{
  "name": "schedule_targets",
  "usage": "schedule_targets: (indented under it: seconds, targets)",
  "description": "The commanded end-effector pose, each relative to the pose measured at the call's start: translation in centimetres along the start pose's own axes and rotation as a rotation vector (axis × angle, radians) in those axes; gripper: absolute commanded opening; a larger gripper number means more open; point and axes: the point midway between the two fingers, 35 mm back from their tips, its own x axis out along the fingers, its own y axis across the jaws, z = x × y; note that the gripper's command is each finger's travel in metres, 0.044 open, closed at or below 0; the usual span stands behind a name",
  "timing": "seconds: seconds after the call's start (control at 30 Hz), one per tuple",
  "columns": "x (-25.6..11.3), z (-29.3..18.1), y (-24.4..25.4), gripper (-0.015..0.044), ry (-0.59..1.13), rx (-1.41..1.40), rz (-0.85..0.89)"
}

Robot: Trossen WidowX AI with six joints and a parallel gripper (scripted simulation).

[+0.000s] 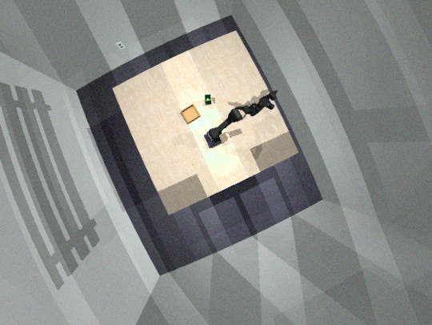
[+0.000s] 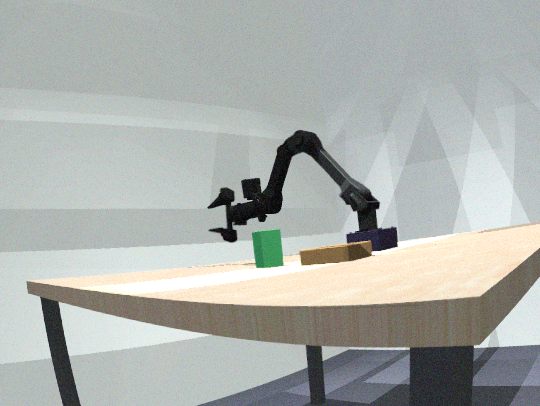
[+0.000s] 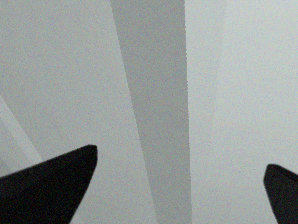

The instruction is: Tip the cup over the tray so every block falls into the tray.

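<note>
The green box-shaped cup [image 1: 208,102] [image 2: 268,249] stands upright on the table. Something small and yellowish shows inside it in the top view, too small to count as blocks. The shallow orange-brown tray [image 1: 190,114] [image 2: 330,255] sits near the cup, towards the arm's base side, and looks empty from above. My gripper [image 2: 212,219] [image 3: 178,162] is open and empty, held above table height, well away from both cup and tray. Its fingers stand wide apart, one above the other in the exterior view. Only bare wall shows between them in the wrist view.
The arm [image 1: 237,115] [image 2: 280,167] reaches from its dark base [image 1: 212,141] [image 2: 385,239] towards the table's right edge in the top view. The gripper end is near that edge. The wooden table [image 1: 148,120] [image 2: 380,287] bears cup, tray and base.
</note>
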Motion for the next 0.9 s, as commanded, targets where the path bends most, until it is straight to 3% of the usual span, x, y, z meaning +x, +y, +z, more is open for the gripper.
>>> schedule_targets:
  seconds: [0.0, 0.4, 0.87]
  targets:
    - [0.0, -0.2, 0.0, 0.0426, 0.002, -0.004, -0.002]
    - [-3.9, -13.5, 0.8, 0.0440, 0.165, -0.318, -0.092]
    - [-13.6, -25.7, -0.1, 0.0440, 0.404, -0.737, -0.134]
